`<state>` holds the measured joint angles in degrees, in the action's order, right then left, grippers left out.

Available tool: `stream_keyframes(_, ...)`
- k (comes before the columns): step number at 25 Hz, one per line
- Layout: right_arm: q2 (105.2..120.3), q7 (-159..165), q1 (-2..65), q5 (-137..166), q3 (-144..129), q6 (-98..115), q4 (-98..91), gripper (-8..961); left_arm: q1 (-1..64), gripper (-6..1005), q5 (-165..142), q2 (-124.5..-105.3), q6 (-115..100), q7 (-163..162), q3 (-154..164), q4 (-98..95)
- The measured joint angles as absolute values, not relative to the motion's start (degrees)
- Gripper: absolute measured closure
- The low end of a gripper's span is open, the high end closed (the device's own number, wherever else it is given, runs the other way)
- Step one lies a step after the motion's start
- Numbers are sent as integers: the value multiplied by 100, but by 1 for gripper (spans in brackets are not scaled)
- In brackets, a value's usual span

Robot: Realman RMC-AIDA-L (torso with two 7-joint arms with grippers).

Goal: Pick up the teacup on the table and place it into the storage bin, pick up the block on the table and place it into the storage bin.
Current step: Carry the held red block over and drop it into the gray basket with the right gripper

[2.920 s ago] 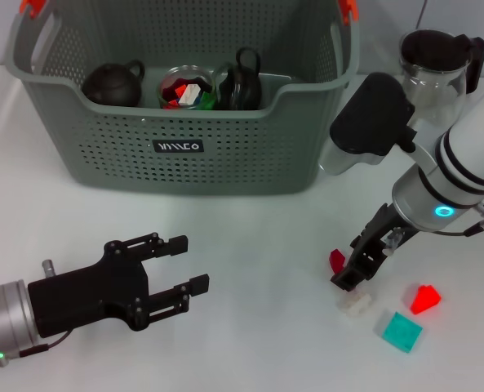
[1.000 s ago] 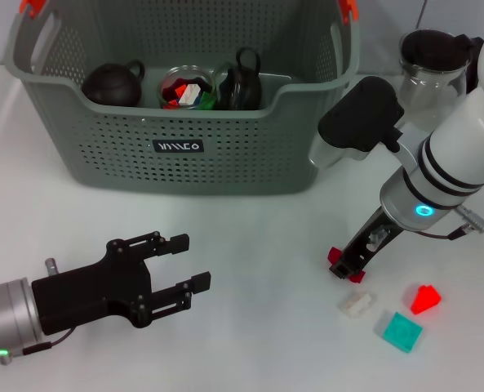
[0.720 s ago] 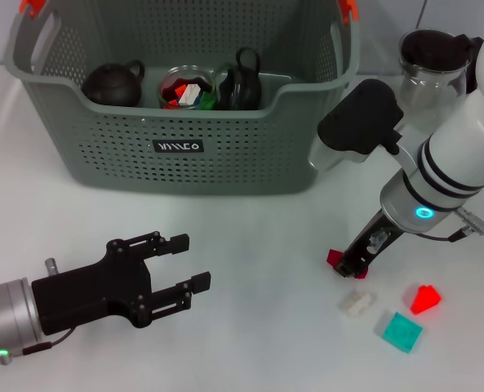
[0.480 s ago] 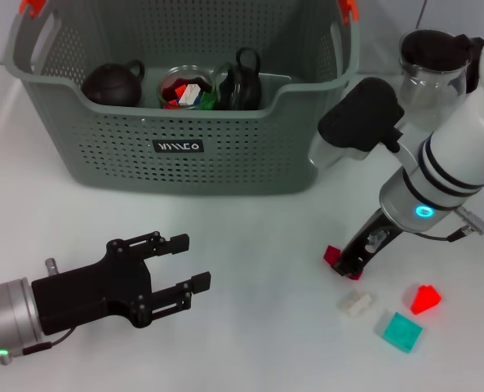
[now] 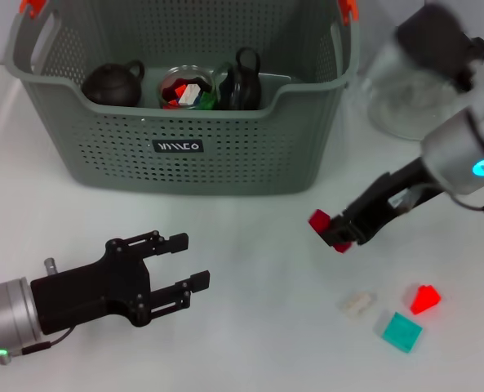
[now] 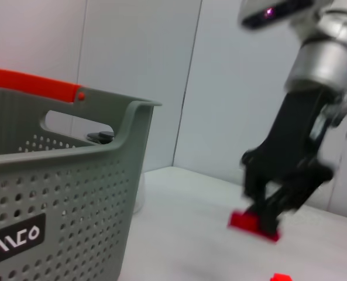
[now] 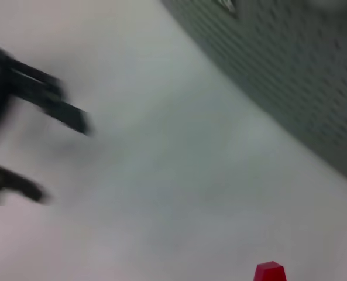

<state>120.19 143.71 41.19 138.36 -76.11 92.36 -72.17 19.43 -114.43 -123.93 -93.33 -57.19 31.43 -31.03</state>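
My right gripper [image 5: 337, 235] is shut on a red block [image 5: 319, 220] and holds it above the table, to the right of the storage bin [image 5: 225, 155]. The left wrist view shows the same grip, with the red block [image 6: 252, 224] under the black fingers [image 6: 278, 199] beside the storage bin [image 6: 56, 175]. The block's tip [image 7: 270, 272] shows in the right wrist view. A dark teacup [image 5: 242, 80] lies inside the bin. My left gripper [image 5: 188, 263] rests open and empty low at the front left.
Inside the bin are also a dark teapot [image 5: 111, 82] and a glass cup of blocks [image 5: 184, 86]. A white block [image 5: 356, 304], a teal block [image 5: 401, 331] and a red block [image 5: 424, 299] lie at the front right. A glass pitcher [image 5: 413, 82] stands behind.
My right gripper closed on the red block, lifted it off the table and swung up and towards the bin. The left arm stayed still.
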Motion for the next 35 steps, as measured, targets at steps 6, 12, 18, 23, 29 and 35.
stream_keyframes(6, 11998, 13507, 4113, 12421, -6251, 10198, -7355, 828, 1942, 353, -11443, -12378, -9354, -5708, 2967, -3103)
stream_keyframes(12, 11965, 13345, 4261, 11827, -5881, 10174, -7721, 827, 1936, 353, -11443, -12360, -9382, -5724, 2911, -3103)
stream_keyframes(18, 12018, 13450, 4908, 11844, -5889, 9292, -7735, 827, 1950, 353, -11443, -12358, -9387, -5722, 2874, -3103)
stream_keyframes(23, 12029, 13837, 5508, 12101, -6373, 8046, -7267, 827, 1953, 353, -11443, -12366, -9378, -5709, 2873, -3100)
stream_keyframes(29, 12032, 14455, 6345, 12998, -7081, 6335, -5987, 831, 2002, 353, -11443, -12380, -9357, -5712, 2873, -3088)
stream_keyframes(35, 12032, 14581, 7364, 13452, -7097, 5303, -4357, 831, 2073, 353, -11443, -12392, -9345, -5734, 2874, -3080)
